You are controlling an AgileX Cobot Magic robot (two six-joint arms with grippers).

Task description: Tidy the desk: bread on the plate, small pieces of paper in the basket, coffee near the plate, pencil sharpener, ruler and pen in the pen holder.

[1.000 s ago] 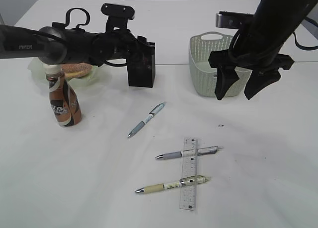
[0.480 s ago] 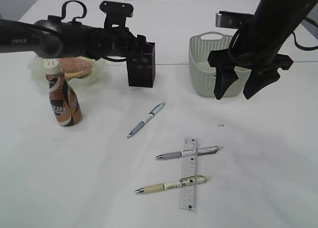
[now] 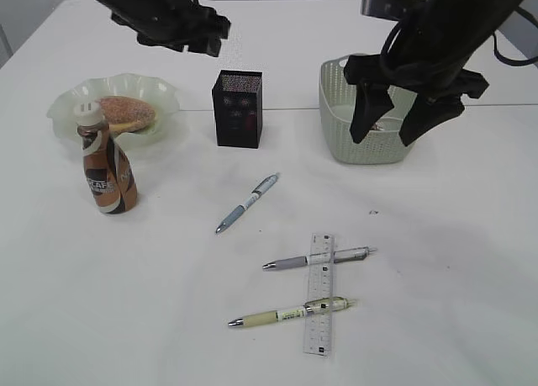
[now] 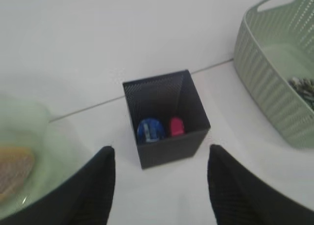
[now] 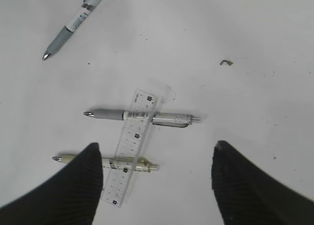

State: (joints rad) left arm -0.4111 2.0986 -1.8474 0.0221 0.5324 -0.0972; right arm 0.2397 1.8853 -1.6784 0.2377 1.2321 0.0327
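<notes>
1. The worktop (image 3: pixel 471 260) is a broad white surface with a thin seam running across it behind the pen holder and the basket.
2. The right tool (image 3: pixel 395 121) hangs in front of the basket with its two dark fingers spread apart and nothing between them; the right wrist view looks down past them onto the ruler and two pens.
3. The left tool (image 4: pixel 159 186) hovers above the pen holder, jaws apart and empty (in the exterior view its dark fingers show at the top, a little left of the pen holder).
4. The basket (image 3: pixel 336 108), a sage-green perforated tub, stands at the back right; the left wrist view shows a crumpled scrap of paper (image 4: pixel 305 89) lying inside it.
5. The plate (image 3: pixel 71 100), pale green with a wavy rim, sits at the back left and carries the bread (image 3: pixel 126 113).
6. The pen holder (image 3: pixel 238 108), a black mesh cup, stands upright between plate and basket; a blue round object (image 4: pixel 149 130) and a pink object (image 4: pixel 176 126) lie at its bottom (too blurred to name).
7. The coffee (image 3: pixel 107 163) stands upright just in front of the plate, white cap on.
8. The ruler (image 3: pixel 320 298), clear with black marks, lies flat at the front centre.
9. A grey pen (image 3: pixel 315 259) and a cream pen (image 3: pixel 290 314) lie across the ruler, touching it.
10. A third pen (image 3: pixel 247 203), pale blue-grey, lies alone at a slant between the pen holder and the ruler.
11. A tiny dark speck (image 3: pixel 374 212) rests on the worktop right of that pen.
</notes>
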